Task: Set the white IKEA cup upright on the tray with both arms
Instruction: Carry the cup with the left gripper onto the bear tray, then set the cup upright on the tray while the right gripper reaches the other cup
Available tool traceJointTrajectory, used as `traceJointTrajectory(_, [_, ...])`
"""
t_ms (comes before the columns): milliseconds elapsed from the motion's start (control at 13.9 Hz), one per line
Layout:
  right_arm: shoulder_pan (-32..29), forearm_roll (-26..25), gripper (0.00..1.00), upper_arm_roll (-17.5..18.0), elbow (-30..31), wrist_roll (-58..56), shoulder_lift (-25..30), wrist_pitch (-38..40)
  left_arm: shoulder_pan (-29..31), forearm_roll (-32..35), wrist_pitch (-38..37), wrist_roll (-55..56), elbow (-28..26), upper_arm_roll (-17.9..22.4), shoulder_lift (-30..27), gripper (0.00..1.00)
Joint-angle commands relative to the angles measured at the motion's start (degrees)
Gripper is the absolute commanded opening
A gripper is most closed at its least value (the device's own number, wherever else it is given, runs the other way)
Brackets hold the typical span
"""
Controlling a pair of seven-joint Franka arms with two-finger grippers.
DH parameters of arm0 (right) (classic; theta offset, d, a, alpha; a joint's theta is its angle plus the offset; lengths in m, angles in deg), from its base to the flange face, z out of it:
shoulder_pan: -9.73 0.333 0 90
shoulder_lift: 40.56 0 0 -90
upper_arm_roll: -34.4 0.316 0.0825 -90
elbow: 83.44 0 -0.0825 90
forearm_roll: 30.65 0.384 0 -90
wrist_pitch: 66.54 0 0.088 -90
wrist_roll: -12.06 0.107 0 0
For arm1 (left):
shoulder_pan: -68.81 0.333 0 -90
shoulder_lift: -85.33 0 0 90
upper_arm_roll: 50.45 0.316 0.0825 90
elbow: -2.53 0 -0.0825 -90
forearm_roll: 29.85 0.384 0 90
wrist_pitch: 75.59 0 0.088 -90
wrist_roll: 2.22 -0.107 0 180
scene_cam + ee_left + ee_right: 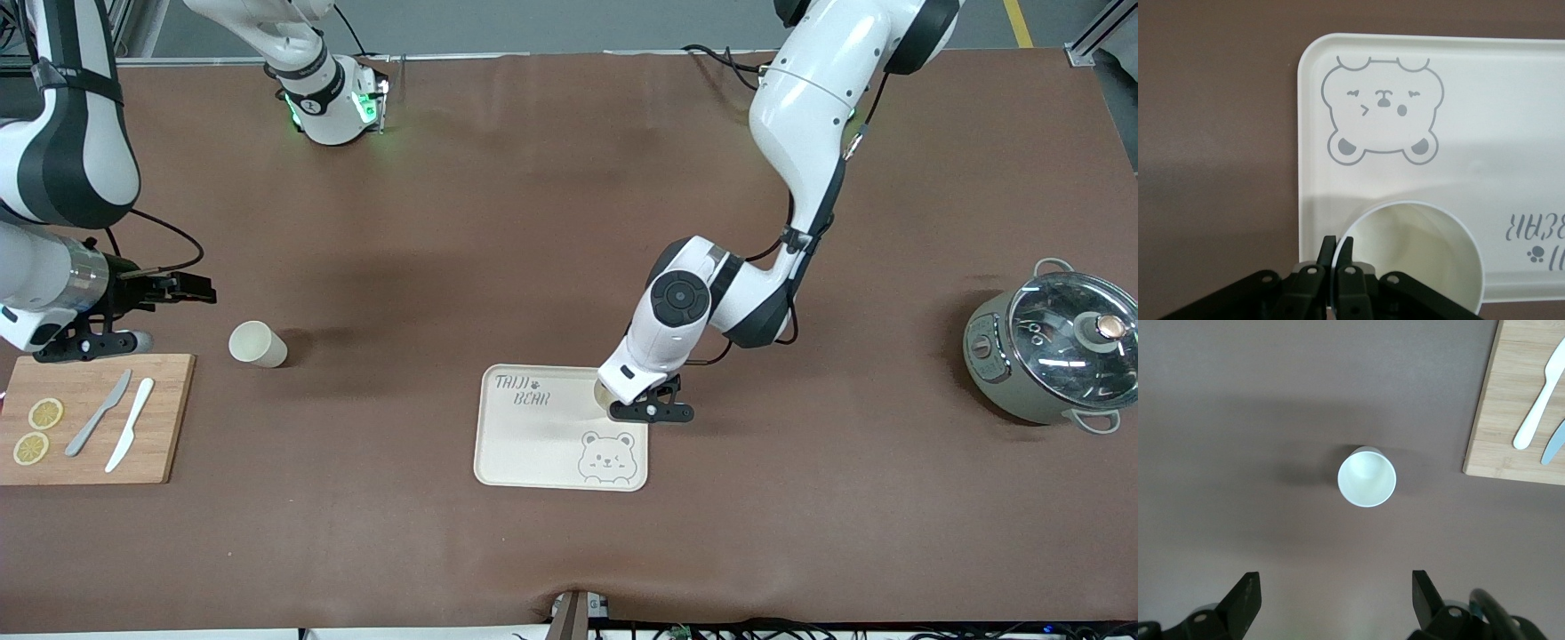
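Left hand [1336, 267] is clamped on a cup's [1418, 257] rim, cup upright on the tray [533, 444], probably resting. Right hand [1331, 600], fingers apart, hangs above the second cup [1367, 477], off the tray.

cup on tray [604, 392]: mostly hidden under left gripper [642, 404] in front view; only a sliver of rim shows
same cup [1418, 257], left wrist view: lower part cut off by frame edge; base not visible
tray [1511, 87]: cut off at frame edge in left wrist view; lettering only partly in frame
right gripper [1331, 603]: only fingertips in frame in right wrist view
right gripper [164, 292], front view: fingers too small to separate
cutting board [1511, 400]: cropped in right wrist view
pot [1053, 351]: clipped by front-view edge
second cup [258, 344]: upright or tilted, hard to tell in front view
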State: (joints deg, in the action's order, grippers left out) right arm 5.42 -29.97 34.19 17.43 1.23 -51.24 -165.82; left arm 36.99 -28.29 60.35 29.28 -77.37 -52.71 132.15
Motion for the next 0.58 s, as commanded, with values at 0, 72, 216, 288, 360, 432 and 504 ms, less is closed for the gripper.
traceJointTrajectory(0, [-1.0, -0.3, 1.0, 0.6, 3.6, -0.6, 1.4, -3.1, -0.6, 1.2, 1.7, 1.5, 1.6, 0.6, 1.3, 0.0])
traceJointTrajectory(72, [-1.5, -0.3, 1.0, 0.6, 4.8, -0.8, 1.4, -4.2, -0.6, 1.2, 2.0, 1.5, 1.5, 0.6, 1.4, 0.0])
traceJointTrajectory(216, [-2.7, -0.3, 1.0, 0.6, 6.1, -0.9, 0.7, -5.3, -0.6, 1.2, 2.1, 2.2, 1.5, 0.6, 1.7, 0.0])
traceJointTrajectory(288, [-2.8, -0.3, 1.0, 0.6, 6.4, -0.9, 0.6, -5.5, -1.0, 1.2, 2.1, 2.4, 1.5, 0.6, 1.7, 0.0])
traceJointTrajectory(360, [-2.9, -0.3, 1.0, 0.6, 7.0, -0.9, 0.4, -5.9, -1.0, 1.2, 2.2, 2.5, 1.5, 0.6, 1.7, 0.0])
traceJointTrajectory(432, [-3.0, -0.3, 1.0, 0.6, 8.1, -0.9, 0.5, -7.6, -1.1, 1.2, 2.2, 2.8, 1.5, 0.6, 1.7, 0.0])
traceJointTrajectory(504, [-3.0, -0.3, 1.0, 0.6, 8.4, -0.9, 0.5, -8.1, -1.1, 1.2, 2.2, 2.9, 1.5, 0.6, 1.8, 0.0])
